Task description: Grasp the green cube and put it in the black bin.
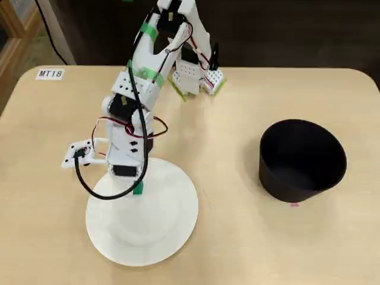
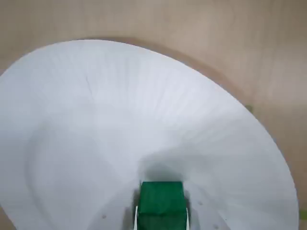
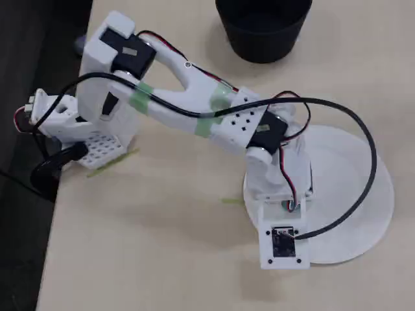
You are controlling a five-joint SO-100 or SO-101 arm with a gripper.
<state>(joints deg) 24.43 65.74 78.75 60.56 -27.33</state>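
Note:
The green cube (image 2: 161, 203) sits between my gripper's (image 2: 162, 221) thin white fingers at the bottom edge of the wrist view, just over the white plate (image 2: 96, 120). In a fixed view the cube (image 1: 138, 189) shows as a small green patch at the tip of the downward-pointing gripper (image 1: 138, 185), over the back part of the plate (image 1: 169, 231). The jaws stand close against both sides of the cube. The black bin (image 1: 303, 160) stands empty to the right, well apart from the plate. In the other fixed view the bin (image 3: 262, 29) is at the top and the arm hides the cube.
The arm's base (image 1: 196, 77) is at the table's back edge, with green tape strips beside it. A label reading MT18 (image 1: 50, 74) is at the back left. The table's edge (image 3: 55, 194) runs down the left of the other fixed view.

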